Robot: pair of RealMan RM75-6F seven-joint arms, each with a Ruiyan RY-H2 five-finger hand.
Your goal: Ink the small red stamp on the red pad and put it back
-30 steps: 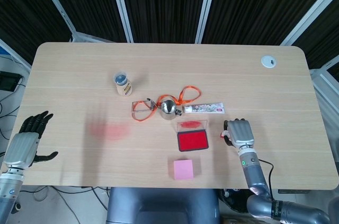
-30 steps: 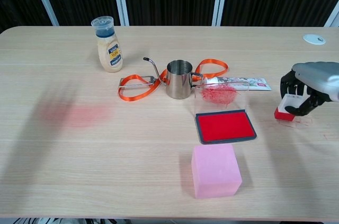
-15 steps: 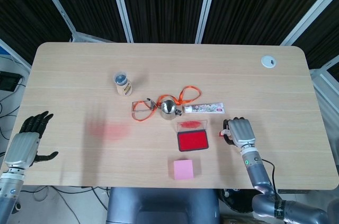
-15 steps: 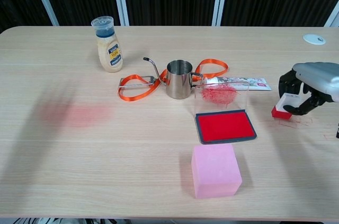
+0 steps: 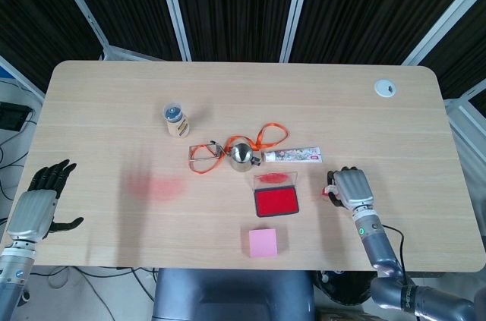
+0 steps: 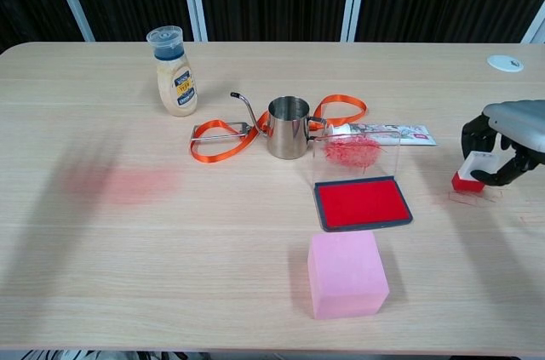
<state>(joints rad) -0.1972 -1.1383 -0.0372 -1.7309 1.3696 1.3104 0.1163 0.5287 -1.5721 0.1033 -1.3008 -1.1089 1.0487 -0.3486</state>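
The red ink pad [image 5: 276,201] [image 6: 362,203] lies open at the table's front centre, its clear lid [image 6: 356,154] standing up behind it. Right of the pad, my right hand [image 5: 353,188] [image 6: 511,134] curls its fingers around the small red stamp [image 6: 473,173] [image 5: 326,191], a red base with a white top. The stamp hangs just above the table, over some faint red marks. My left hand [image 5: 34,207] is above the table's left end with its fingers spread and nothing in it; the chest view does not show it.
A pink block [image 6: 345,273] sits in front of the pad. Behind it stand a steel pitcher [image 6: 287,127], an orange strap [image 6: 334,108], a printed tube [image 6: 393,132] and a sauce bottle [image 6: 173,71]. A red smear [image 6: 128,183] marks the left side. A white grommet [image 6: 505,62] sits far right.
My right hand has carried the stamp a little to the right, farther from the pad. The left hand has not moved.
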